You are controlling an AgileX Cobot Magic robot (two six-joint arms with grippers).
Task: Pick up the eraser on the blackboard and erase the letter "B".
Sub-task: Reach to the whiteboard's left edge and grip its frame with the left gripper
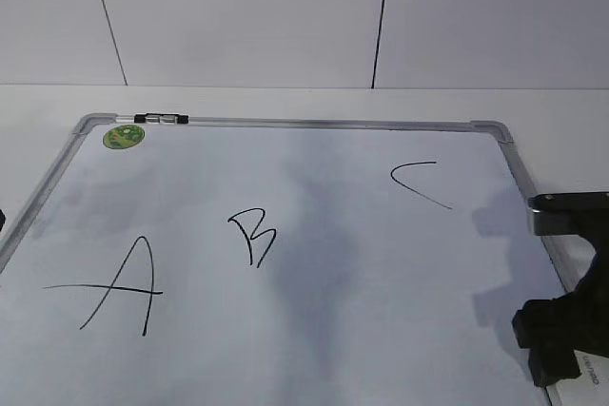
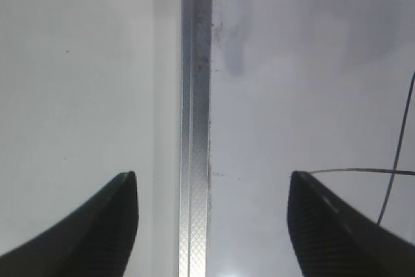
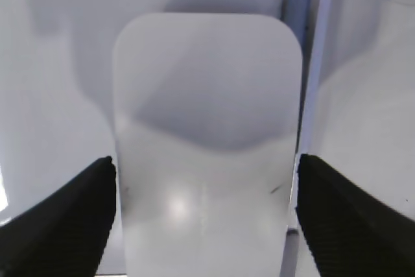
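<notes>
The eraser, a white rounded block, lies flat on the whiteboard beside its right frame rail. My right gripper is open and straddles the eraser, one jaw close to each long side. In the exterior view it sits at the board's lower right, with a sliver of the eraser showing. The letter "B" is small, black and slanted, left of the board's middle. My left gripper is open and empty above the board's left frame rail.
A larger "A" is left of the "B", and its strokes show in the left wrist view. An open "C" is at the upper right. A green sticker and a small black-and-silver piece sit at the top-left frame.
</notes>
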